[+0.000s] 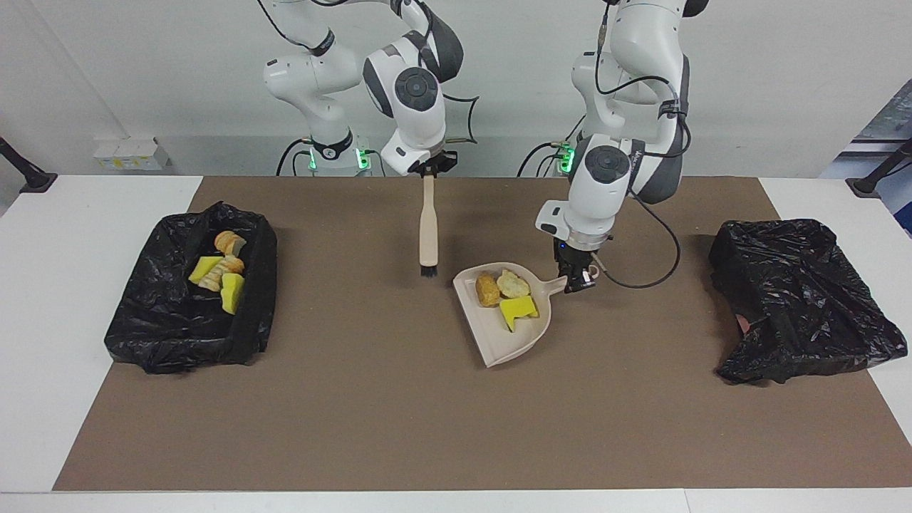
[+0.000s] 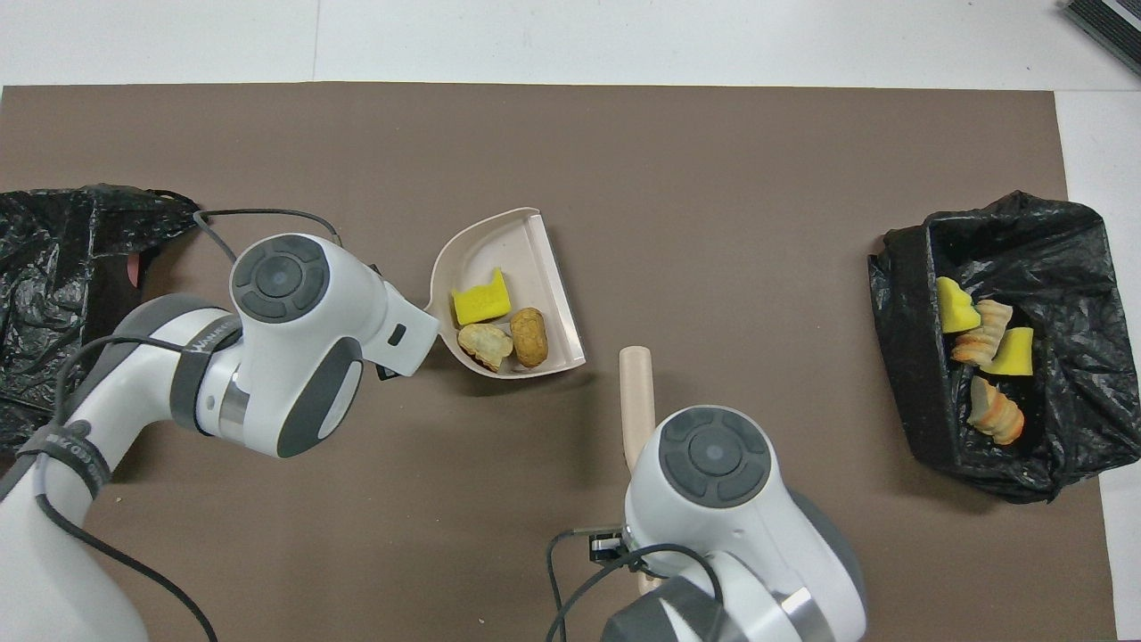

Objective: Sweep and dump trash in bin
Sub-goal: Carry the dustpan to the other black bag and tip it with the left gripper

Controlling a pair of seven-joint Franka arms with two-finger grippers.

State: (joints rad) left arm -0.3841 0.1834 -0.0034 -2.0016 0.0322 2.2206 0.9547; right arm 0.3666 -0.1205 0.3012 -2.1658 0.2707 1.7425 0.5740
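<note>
A: Status on the beige plastic dustpan [image 1: 507, 324]?

B: Left gripper [image 1: 576, 278] is clamped on its handle. Pan sits roughly mid brown mat [image 1: 399, 413], tilted, open edge pointing toward the bin with scraps.

A: Trash?

B: Three scraps in the dustpan, bunched at the handle end: a bright yellow sponge chunk [image 1: 518, 308], a pale bread piece [image 1: 513, 283] and a golden-brown bread piece [image 1: 487, 289], all touching. Four more scraps [image 1: 219, 272] lie in the open black-lined bin [image 1: 187, 335] at the right arm's end of the bench: two yellow sponge chunks, two bread pieces.

A: Brush?

B: Beige brush with black bristles [image 1: 427, 231] sticks out roughly level from the right gripper [image 1: 429, 169], which is closed on the end of its handle. Bristles point down, over the mat beside the dustpan, toward the bin with scraps. Brush and dustpan are apart.

A: Anything else near the dustpan?

B: Crumpled black bag [image 1: 798, 299] at the left arm's end of the bench, well apart from the pan. Can't see into it.
</note>
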